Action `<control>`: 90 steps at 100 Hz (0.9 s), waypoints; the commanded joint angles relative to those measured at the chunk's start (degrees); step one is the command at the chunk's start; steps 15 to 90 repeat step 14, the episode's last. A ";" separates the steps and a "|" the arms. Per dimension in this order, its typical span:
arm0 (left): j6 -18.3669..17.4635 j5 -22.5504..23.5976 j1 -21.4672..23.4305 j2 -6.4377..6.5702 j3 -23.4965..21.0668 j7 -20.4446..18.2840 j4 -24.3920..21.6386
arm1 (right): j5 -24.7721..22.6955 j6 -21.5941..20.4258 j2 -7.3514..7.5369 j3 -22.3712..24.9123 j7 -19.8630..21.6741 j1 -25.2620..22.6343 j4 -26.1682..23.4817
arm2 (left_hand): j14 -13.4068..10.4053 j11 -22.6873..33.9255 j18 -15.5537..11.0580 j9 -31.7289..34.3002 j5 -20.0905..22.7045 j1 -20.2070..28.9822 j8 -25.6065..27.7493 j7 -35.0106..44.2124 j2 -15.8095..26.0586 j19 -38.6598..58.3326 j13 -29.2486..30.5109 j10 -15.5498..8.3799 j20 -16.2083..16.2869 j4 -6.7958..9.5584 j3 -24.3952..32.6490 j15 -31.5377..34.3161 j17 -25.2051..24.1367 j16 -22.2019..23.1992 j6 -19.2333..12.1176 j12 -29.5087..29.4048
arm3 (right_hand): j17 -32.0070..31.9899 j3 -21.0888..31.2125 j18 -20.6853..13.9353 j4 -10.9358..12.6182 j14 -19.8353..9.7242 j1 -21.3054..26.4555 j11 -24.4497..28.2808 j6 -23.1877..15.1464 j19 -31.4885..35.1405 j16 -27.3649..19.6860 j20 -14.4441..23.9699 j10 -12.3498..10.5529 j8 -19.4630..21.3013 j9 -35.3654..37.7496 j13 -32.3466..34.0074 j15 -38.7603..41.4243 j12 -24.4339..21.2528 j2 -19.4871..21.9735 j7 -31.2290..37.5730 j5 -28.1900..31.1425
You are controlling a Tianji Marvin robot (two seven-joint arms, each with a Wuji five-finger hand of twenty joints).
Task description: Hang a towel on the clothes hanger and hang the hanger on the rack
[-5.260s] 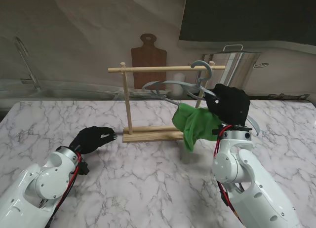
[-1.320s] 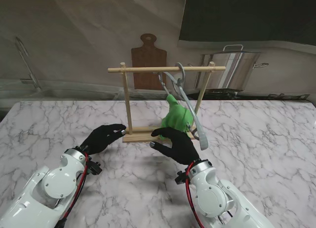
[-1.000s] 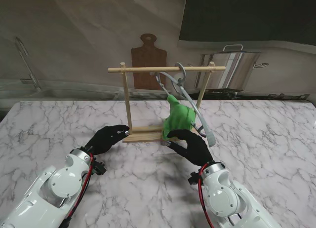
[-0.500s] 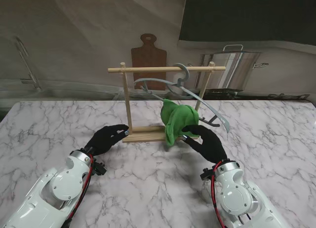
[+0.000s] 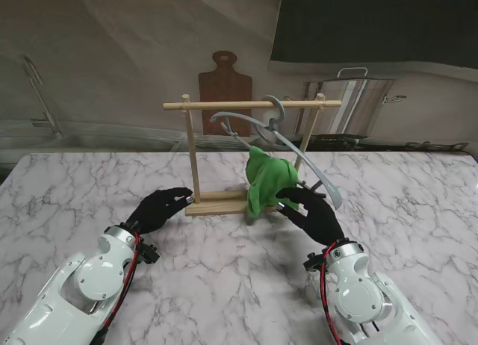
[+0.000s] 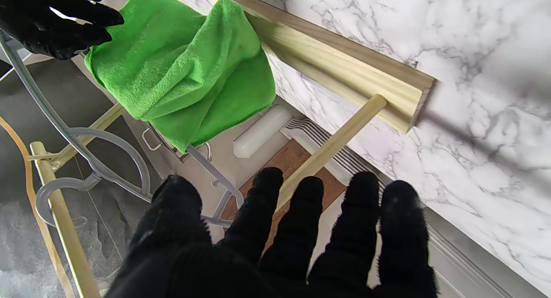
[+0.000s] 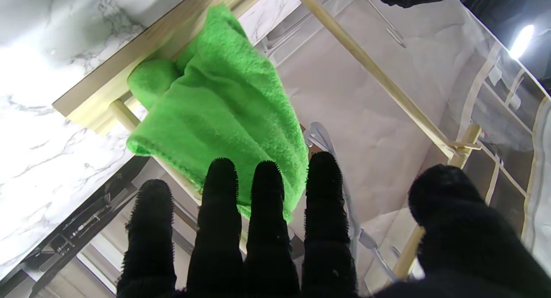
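Our right hand [image 5: 312, 213] sits just in front of the rack [image 5: 250, 152], fingers spread and holding nothing, fingertips right by the bottom edge of the green towel [image 5: 267, 183]. The towel's draped over the grey hanger [image 5: 278, 140], and the hanger's hook is over the rack's top bar. Our left hand [image 5: 158, 207] is at the rack's left end, fingers loosely spread with the tips by the left post, well above the marble table [image 5: 224, 270].

From the left wrist, the left hand [image 6: 275, 242] has its fingers apart near the rack's left post [image 6: 331, 145], and the towel [image 6: 181, 65] hangs beyond it.

From the right wrist, the right hand [image 7: 275, 237] is splayed wide, its fingers [image 7: 221, 194] close against the towel [image 7: 224, 108]; can't tell if they touch.
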 commanded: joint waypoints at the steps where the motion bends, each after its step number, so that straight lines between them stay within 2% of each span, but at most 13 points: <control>1: 0.52 -0.12 -0.66 -0.15 0.33 -0.99 0.73 | -0.67 -0.12 -0.02 0.06 0.43 0.47 0.44 | -1.19 0.14 0.23 -0.75 -1.73 1.74 -0.67 -0.20 2.94 -37.35 -1.16 -0.81 0.75 0.23 0.13 0.29 -0.43 -0.09 0.17 0.10 | -0.81 0.05 -1.72 0.79 -2.20 0.00 -1.52 -1.85 -0.65 -0.68 0.40 -1.62 -1.02 1.14 -0.68 -1.75 -0.24 1.22 -0.28 0.90; 90: 1.22 0.65 -1.62 -0.10 0.74 -1.08 1.70 | 0.20 -0.66 -0.05 0.04 0.88 1.27 1.04 | -1.17 0.13 0.22 -0.80 -1.78 1.80 -0.69 -0.21 2.94 -37.33 -1.20 -0.80 0.71 0.24 0.16 0.30 -0.44 -0.08 0.18 0.10 | -0.82 0.11 -1.58 0.82 -2.11 0.06 -1.65 -1.78 -0.75 -0.65 0.51 -1.66 -1.02 1.35 -0.59 -1.90 -0.28 1.19 -0.33 1.13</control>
